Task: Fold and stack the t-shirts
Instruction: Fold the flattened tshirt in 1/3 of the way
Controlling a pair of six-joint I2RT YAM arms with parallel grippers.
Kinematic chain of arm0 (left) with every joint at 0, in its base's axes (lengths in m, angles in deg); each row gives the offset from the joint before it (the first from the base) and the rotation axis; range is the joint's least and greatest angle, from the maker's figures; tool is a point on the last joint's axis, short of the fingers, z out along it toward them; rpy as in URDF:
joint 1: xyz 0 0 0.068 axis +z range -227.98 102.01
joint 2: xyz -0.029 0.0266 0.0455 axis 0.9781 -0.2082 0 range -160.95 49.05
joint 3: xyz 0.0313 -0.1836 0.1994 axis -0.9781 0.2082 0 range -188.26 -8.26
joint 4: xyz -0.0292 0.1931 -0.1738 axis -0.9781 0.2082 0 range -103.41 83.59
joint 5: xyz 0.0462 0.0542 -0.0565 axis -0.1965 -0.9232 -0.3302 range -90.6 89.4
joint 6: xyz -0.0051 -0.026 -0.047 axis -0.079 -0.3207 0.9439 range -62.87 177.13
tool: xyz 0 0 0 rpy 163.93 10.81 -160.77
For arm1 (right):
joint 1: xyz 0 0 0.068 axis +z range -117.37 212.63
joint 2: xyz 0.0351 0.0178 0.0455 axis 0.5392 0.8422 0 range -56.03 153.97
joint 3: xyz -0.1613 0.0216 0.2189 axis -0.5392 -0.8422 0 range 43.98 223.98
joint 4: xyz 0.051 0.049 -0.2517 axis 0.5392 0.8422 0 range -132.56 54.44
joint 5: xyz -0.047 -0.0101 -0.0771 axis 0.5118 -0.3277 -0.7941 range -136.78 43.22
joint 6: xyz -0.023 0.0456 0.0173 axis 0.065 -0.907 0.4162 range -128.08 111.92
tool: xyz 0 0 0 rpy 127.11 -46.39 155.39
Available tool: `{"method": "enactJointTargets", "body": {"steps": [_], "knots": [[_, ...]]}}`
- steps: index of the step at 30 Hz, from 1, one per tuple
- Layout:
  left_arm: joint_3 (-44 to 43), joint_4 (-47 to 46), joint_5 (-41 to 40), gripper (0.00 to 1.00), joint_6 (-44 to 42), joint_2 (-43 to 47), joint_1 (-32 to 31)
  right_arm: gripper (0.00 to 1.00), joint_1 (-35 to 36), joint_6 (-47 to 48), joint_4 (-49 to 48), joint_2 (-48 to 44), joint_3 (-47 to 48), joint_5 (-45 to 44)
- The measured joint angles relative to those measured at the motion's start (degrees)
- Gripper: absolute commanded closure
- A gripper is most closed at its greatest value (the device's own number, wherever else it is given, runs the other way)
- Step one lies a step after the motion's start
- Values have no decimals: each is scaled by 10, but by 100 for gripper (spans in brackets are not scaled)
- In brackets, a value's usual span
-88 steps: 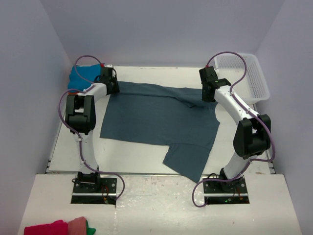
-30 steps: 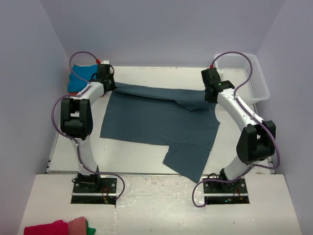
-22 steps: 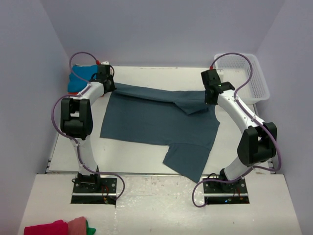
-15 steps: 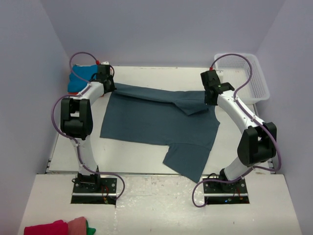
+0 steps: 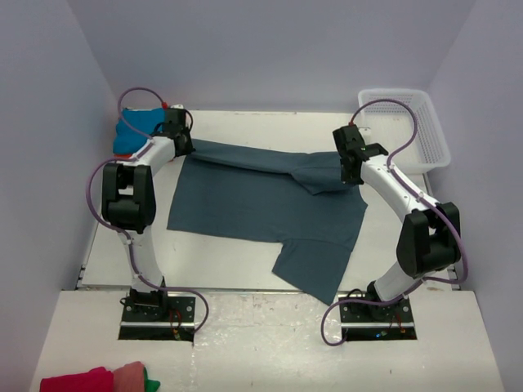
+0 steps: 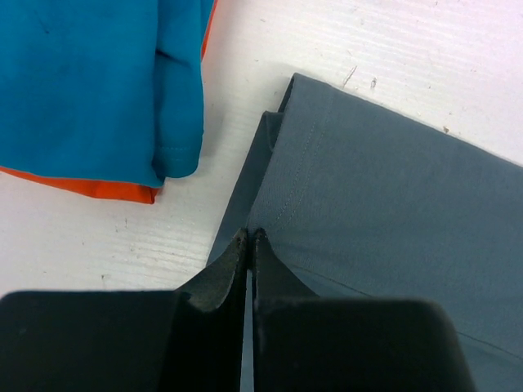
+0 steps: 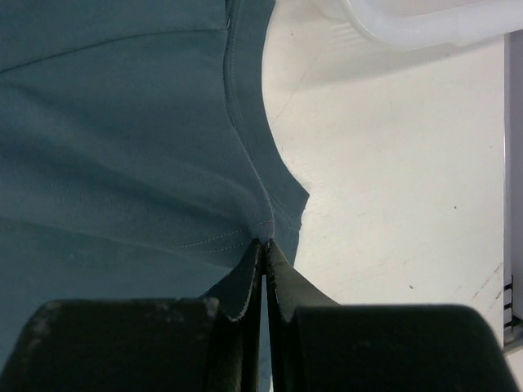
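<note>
Front ledge: a red and pink cloth bundle [image 5: 90,380] lies well nearward of both pincers, by the arm bases, out of play.
Near sleeve: one sleeve of the large dusty slate-blue t-shirt [image 5: 261,200] juts toward the bases, nearward of the right pincer [image 5: 352,170].
Shirt body: it lies flat on the white bench [image 5: 221,260], between the two pincers and nearward of them. Its far edge has a small fold beside the right one.
Left pincer [image 6: 248,237]: closed, nipping the doubled far-left corner of the shirt.
Right pincer [image 7: 263,242]: closed, gripping the shirt's far-right edge at the hem seam.
Step in hand: probably folding the far edge nearward.
Doing it well: lift both corners together and level, hold the edge taut between them, and lay it square on the near hem. The loose sleeve probably needs tucking afterwards.
Risk: both nips look shallow, so a jerk could slip the cloth.
Beside the left pincer: a folded bright turquoise t-shirt [image 6: 90,73] lies on an orange t-shirt [image 6: 106,189], just outward and apart from the slate corner. A sideways swing could drag them.
Beyond the right pincer: a white plastic mesh basket [image 5: 428,135] sits outward and farther, clear of a nearward pull.
</note>
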Motion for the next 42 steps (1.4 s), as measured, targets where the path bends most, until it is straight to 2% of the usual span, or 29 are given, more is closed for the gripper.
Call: {"method": "enactJointTargets", "body": {"steps": [22, 42], "knots": [[15, 9, -8, 100, 9, 0, -4, 100, 11, -8, 12, -36, -23, 0], [16, 12, -24, 98, 9, -38, -15, 100, 11, -27, -8, 22, -70, 0]]}}
